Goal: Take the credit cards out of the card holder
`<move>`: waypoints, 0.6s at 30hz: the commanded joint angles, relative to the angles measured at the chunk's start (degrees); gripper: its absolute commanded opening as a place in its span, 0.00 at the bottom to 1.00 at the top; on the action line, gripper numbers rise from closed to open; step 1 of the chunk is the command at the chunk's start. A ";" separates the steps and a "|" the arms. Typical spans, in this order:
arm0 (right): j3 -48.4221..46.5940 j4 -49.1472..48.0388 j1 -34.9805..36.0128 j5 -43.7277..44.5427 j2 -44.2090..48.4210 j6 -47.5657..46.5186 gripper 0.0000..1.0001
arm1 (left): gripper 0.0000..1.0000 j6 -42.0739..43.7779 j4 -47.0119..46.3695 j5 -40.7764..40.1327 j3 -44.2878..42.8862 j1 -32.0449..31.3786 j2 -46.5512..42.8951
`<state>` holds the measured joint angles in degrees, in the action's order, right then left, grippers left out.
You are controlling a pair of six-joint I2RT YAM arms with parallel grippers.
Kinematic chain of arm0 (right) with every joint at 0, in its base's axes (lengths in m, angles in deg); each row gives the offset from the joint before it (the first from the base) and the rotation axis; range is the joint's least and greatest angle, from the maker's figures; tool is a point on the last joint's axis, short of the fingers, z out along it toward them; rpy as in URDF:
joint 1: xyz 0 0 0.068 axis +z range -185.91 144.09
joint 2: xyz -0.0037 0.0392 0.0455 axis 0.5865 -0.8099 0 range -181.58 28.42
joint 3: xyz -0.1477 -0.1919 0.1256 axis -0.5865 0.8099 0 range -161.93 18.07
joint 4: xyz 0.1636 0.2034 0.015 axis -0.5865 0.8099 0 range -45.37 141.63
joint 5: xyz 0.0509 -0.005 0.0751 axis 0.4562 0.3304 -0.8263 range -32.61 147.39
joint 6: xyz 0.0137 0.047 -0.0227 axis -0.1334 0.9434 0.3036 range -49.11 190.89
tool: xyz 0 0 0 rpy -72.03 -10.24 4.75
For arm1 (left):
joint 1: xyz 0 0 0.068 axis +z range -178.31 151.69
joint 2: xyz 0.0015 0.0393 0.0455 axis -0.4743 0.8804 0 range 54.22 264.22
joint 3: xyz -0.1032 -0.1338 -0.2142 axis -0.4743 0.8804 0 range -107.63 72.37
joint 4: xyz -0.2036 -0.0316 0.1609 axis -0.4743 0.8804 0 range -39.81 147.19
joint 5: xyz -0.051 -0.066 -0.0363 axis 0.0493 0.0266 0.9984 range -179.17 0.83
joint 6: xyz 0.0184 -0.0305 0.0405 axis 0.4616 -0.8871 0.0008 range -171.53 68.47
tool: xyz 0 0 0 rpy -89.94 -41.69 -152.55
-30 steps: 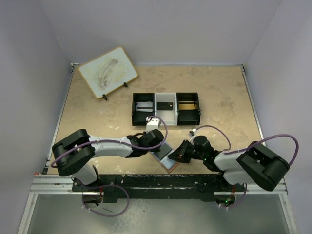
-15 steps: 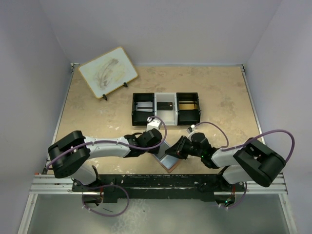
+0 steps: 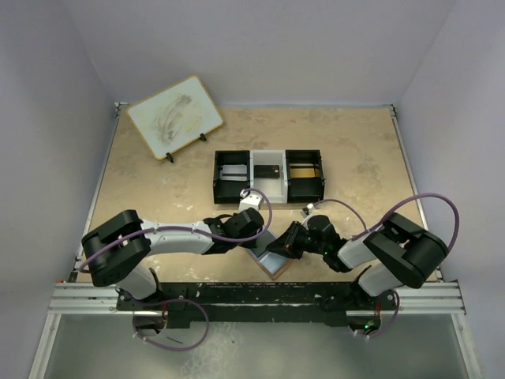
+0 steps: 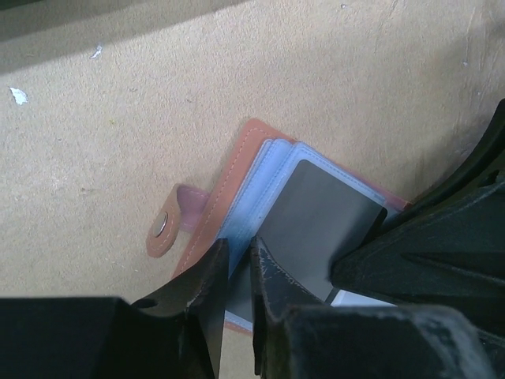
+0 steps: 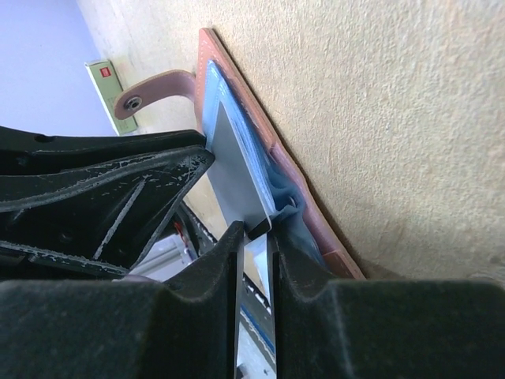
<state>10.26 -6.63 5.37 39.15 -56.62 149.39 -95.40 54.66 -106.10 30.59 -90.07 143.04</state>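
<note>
Card (image 5: 233, 158) is probably thin, stiff and slick; right tool (image 5: 254, 237) pinches its bottom-middle corner, left tool (image 4: 239, 257) clamps card holder (image 4: 225, 189) edge.

**Holder open, one card lifted from its sleeves**

The reddish-brown card holder (image 4: 246, 142) lay open and flat on the tan table (image 3: 158, 197), near its front edge. Its snap tab (image 4: 167, 230) was splayed sideways and its pale blue sleeves (image 4: 272, 170) were fanned. A dark grey credit card (image 4: 316, 217) rested on the top sleeve, one corner raised off it.
</note>
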 commanded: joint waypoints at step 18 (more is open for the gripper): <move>3.21 -7.53 -0.14 -6.26 -3.59 -0.95 0.00 | 0.02 -5.84 3.46 -4.75 1.92 0.06 5.95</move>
<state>12.03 -13.89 4.89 36.55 -60.46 150.20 -97.96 55.29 -109.45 30.40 -90.20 143.85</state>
